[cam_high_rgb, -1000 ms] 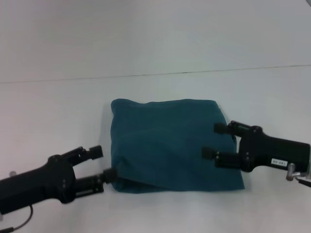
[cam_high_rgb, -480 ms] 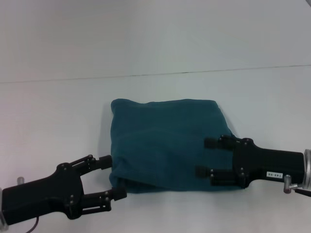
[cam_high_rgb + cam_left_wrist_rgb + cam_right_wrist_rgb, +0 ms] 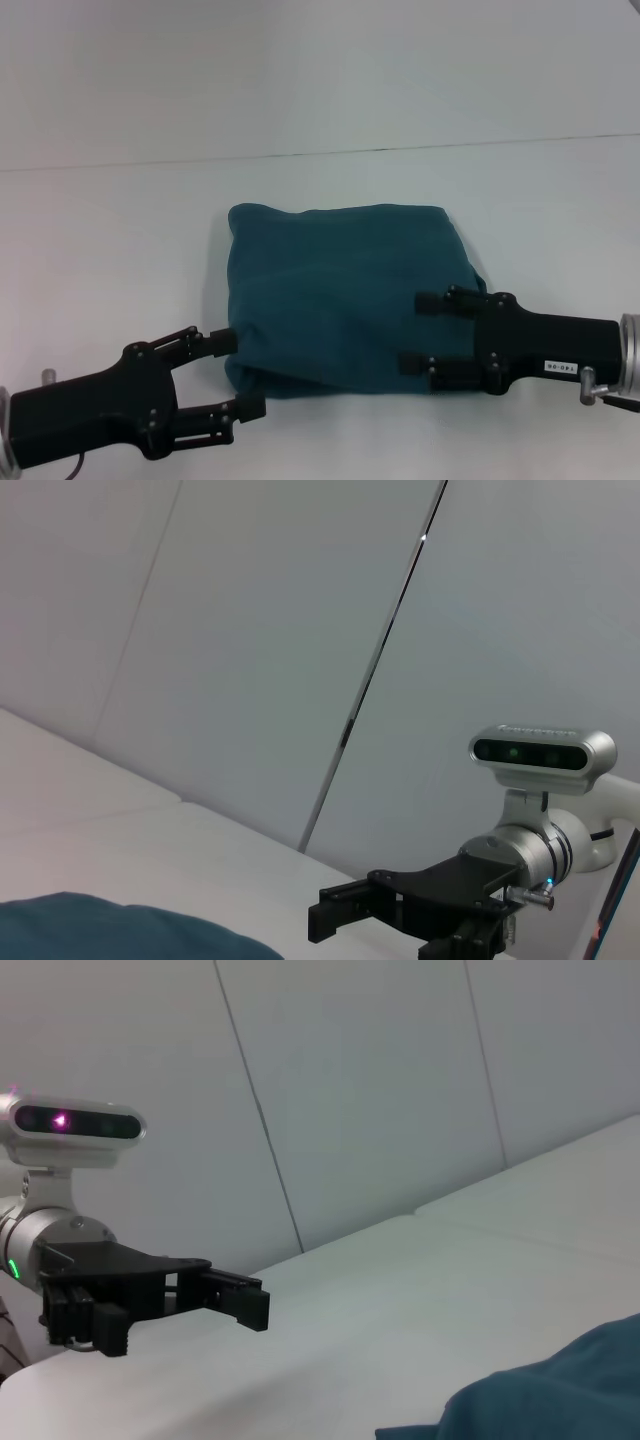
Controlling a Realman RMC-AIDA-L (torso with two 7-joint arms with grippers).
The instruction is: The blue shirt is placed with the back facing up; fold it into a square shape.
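Both of my arms have shifted since a second ago: the left gripper (image 3: 240, 375) has dropped back toward me, now just off the near-left corner of the blue shirt (image 3: 335, 290), and the right gripper (image 3: 417, 332) has slid further in over its near-right part. Both grippers are spread open, holding nothing. On the white desk (image 3: 110, 230), the shirt lies centred, folded into a rough rectangle, plain side up, near edge rumpled.

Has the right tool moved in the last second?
Yes. The right tool, open, has slid further in over the shirt, toward the robot's left; it was at the shirt's right edge.
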